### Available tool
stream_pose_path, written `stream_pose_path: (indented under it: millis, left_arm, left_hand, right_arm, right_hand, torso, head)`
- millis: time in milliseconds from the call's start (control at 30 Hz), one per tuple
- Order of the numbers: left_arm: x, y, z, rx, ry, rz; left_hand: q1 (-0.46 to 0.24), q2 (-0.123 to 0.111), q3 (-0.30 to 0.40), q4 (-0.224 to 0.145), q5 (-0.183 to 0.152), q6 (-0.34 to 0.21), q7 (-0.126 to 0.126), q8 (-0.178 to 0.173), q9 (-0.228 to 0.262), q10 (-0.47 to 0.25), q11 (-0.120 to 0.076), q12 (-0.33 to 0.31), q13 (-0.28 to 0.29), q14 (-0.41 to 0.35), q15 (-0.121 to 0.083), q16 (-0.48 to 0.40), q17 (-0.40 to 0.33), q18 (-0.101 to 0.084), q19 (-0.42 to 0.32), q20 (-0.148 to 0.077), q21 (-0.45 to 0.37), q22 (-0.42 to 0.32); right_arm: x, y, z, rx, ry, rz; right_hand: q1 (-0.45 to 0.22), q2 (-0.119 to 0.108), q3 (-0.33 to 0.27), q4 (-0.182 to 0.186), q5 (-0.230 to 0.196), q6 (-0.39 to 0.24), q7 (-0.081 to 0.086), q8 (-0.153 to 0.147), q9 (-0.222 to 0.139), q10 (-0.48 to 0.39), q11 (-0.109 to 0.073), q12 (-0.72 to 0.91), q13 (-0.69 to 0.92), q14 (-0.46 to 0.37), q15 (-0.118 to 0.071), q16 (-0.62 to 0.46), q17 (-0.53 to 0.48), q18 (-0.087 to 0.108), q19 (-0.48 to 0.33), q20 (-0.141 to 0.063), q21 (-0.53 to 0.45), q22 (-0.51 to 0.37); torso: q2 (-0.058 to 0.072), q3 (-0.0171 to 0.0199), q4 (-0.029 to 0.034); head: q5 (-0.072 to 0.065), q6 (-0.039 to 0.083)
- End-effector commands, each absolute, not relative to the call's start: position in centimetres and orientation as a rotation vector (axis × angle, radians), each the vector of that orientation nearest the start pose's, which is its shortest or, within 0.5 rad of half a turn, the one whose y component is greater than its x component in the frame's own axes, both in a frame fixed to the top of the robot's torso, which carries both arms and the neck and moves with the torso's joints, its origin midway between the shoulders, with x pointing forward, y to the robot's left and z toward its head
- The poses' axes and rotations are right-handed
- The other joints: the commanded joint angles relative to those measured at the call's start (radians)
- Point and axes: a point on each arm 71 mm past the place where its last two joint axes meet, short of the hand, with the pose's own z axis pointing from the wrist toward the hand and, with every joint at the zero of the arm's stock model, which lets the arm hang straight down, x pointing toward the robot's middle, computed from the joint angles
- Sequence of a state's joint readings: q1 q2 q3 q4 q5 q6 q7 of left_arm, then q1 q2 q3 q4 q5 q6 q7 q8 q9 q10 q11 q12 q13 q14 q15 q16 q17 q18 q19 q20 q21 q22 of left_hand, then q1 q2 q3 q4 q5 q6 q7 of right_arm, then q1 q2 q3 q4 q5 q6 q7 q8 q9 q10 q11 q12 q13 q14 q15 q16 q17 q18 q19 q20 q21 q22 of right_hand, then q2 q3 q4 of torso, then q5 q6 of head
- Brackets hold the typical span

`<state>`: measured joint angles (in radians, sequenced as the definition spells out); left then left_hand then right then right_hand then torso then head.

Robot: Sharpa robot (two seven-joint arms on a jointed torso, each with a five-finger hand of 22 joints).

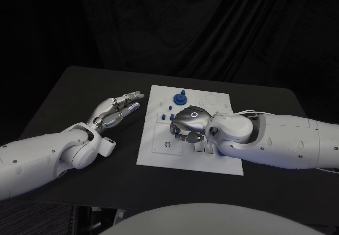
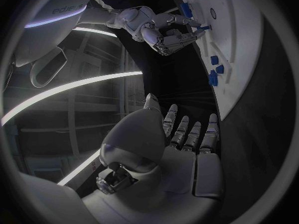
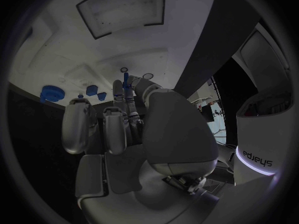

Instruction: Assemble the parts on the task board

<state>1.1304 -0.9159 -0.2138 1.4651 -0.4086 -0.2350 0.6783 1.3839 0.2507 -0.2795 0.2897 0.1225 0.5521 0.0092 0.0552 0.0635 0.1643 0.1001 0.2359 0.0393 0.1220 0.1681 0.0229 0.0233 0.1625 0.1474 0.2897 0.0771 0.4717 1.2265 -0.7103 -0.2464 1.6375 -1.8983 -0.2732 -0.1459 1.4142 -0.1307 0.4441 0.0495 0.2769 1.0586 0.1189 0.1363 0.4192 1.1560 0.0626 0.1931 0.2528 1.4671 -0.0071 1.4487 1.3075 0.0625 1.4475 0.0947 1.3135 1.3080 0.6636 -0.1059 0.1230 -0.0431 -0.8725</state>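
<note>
The white task board (image 1: 219, 105) lies in the middle of the black table. My right hand (image 1: 189, 126) hovers over the board's middle with its fingers curled down. In the right wrist view the fingertips (image 3: 118, 90) pinch a slim blue peg (image 3: 126, 78) above the board (image 3: 124, 15), near two round holes (image 3: 147, 76). The left wrist view shows the same peg (image 2: 202, 28) at the right hand (image 2: 163, 32). My left hand (image 1: 116, 110) floats over the table left of the board, fingers stretched out and empty.
A round blue part (image 1: 181, 98) stands at the board's far end, with three small blue pieces (image 1: 167, 117) nearer its left edge. Another blue piece (image 1: 220, 152) peeks out under my right forearm. Bare table (image 1: 84, 93) lies left of the board.
</note>
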Motion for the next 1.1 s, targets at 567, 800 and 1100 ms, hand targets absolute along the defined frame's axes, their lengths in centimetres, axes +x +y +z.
stream_pose_path:
  millis: [567,800,1100]
  left_arm:
    - [44.26,24.59,-24.24,-0.514,1.425,-1.611]
    - [44.27,24.61,-24.27,-0.515,1.426,-1.611]
    - [44.26,24.61,-24.31,-0.516,1.428,-1.611]
  left_hand:
    - [0.003,0.008,-0.001,0.001,-0.001,-0.004,0.002,-0.003,0.0,-0.002,0.006,0.002,0.001,-0.002,0.009,0.003,0.001,0.014,0.008,0.003,0.004,-0.001]
    - [0.004,0.01,-0.001,0.0,-0.001,-0.004,0.002,-0.003,0.0,-0.003,0.006,0.002,0.001,-0.002,0.01,0.003,0.001,0.014,0.009,0.003,0.005,0.0]
    - [0.004,0.01,-0.001,0.0,-0.001,-0.004,0.002,-0.003,0.0,-0.003,0.006,0.002,0.001,-0.002,0.01,0.003,0.001,0.014,0.009,0.003,0.005,0.0]
  right_arm:
    - [42.15,-10.23,-24.03,-0.784,1.607,0.592]
    - [42.06,-10.24,-24.08,-0.785,1.609,0.593]
    - [41.99,-10.38,-24.11,-0.785,1.615,0.589]
  right_hand:
    - [-0.002,-0.006,0.0,-0.006,0.006,0.005,0.001,-0.005,0.001,0.008,-0.003,-0.006,-0.002,0.038,-0.006,0.001,0.034,-0.005,0.007,0.0,-0.001,0.187]
    - [-0.002,-0.006,0.0,-0.007,0.006,0.005,0.001,-0.005,0.0,0.008,-0.003,-0.007,-0.003,0.037,-0.006,0.0,0.032,-0.005,0.006,0.0,-0.001,0.187]
    - [0.0,-0.007,0.001,-0.008,0.006,0.005,0.001,-0.006,0.0,0.008,-0.002,-0.008,-0.004,0.036,-0.006,-0.001,0.029,-0.004,0.006,-0.001,-0.003,0.186]
  torso:
    - [0.001,-0.0008,0.0005]
    - [0.0,-0.0007,0.0006]
    - [0.0,-0.0005,0.0002]
  head:
    - [0.001,0.0]
    - [0.001,0.0]
    - [0.004,0.0]
